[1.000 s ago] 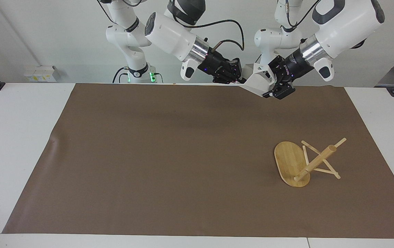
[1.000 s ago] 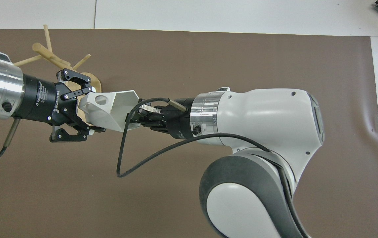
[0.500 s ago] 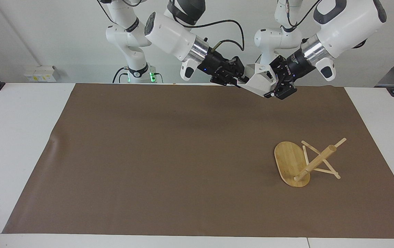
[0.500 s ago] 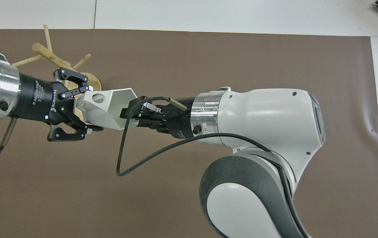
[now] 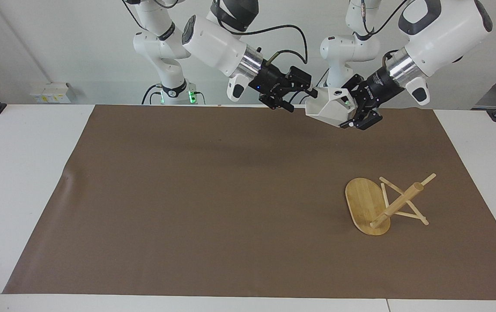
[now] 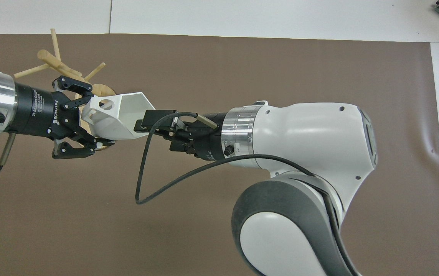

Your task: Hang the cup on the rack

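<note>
In the facing view, upper centre-right of the frame, the left end effector (image 5: 354,113) was clamped on the white faceted cup (image 5: 327,108), held in the air; the right end effector (image 5: 303,91) stood just beside the cup, fingers apart. The bamboo mug rack (image 5: 367,206) sat lower right on the brown-matted worktop (image 5: 196,195). In the overhead view, at the frame's left, the cup (image 6: 118,117) hung between both end effectors, partly covering the rack (image 6: 56,63).

The left claw's (image 6: 76,119) black body carries white lettering in the overhead view: "ROBOTIQ" along its front edge, and beside it a smaller line starting "2F Adaptive Gripper". No other text is legible.
</note>
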Available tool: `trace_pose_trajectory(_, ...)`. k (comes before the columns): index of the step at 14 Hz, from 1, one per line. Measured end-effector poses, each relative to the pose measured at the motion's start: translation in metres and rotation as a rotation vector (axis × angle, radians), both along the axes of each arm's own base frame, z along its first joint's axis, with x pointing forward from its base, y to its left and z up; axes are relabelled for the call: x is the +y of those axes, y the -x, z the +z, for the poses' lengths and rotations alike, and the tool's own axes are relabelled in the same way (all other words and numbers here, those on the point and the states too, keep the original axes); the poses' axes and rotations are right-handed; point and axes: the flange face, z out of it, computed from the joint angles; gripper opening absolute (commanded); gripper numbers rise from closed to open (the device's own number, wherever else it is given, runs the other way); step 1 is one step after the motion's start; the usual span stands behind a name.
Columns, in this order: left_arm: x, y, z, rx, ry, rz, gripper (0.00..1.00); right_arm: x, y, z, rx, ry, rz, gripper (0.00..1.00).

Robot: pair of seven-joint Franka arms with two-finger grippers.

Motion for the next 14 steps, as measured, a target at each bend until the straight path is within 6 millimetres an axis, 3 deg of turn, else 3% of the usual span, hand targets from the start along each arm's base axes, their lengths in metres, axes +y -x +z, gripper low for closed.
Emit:
trace_pose_trajectory(8,0.034,-0.011,-0.048,-0.011,-0.018,0.34,0.0,-0.006,-0.004,-0.002,-0.064,0.081,0.015,1.0)
trace_pose_trajectory(14,0.045,-0.02,-0.098,0.037,-0.049,0.491,0.0,-0.049,-0.03,-0.02,-0.262,0.355,0.134,1.0)
